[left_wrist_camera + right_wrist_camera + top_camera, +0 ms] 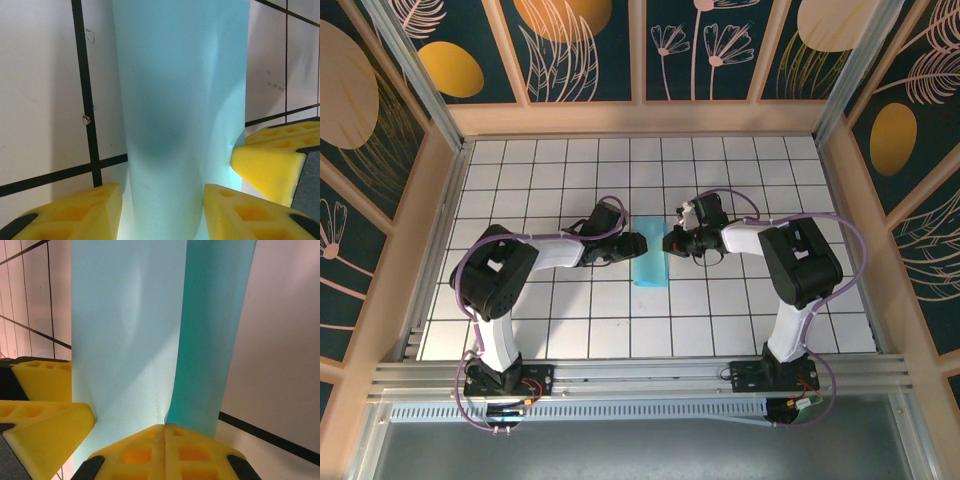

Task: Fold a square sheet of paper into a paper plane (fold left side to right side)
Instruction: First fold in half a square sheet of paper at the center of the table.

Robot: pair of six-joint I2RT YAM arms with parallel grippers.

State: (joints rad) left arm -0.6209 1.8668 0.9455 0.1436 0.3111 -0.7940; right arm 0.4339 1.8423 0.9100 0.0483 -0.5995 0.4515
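The square sheet of paper (650, 264) is light cyan and lies doubled over on the white grid table, a narrow strip between my two grippers. My left gripper (638, 243) stands open at its left. In the left wrist view the yellow fingers (65, 212) straddle the paper's rounded fold (175, 125), which bulges up between them. My right gripper (672, 241) is shut on the paper's edge; its fingertips (165, 427) meet where the lifted flap (125, 330) joins the darker layer (215, 325). A paper plane is out of view.
White grid tiles (550, 190) cover the table. Wooden walls (640, 117) close in the back and both sides. An aluminium rail (640, 378) runs along the near edge by the arm bases. The left gripper's fingers (40, 382) sit close to the right gripper.
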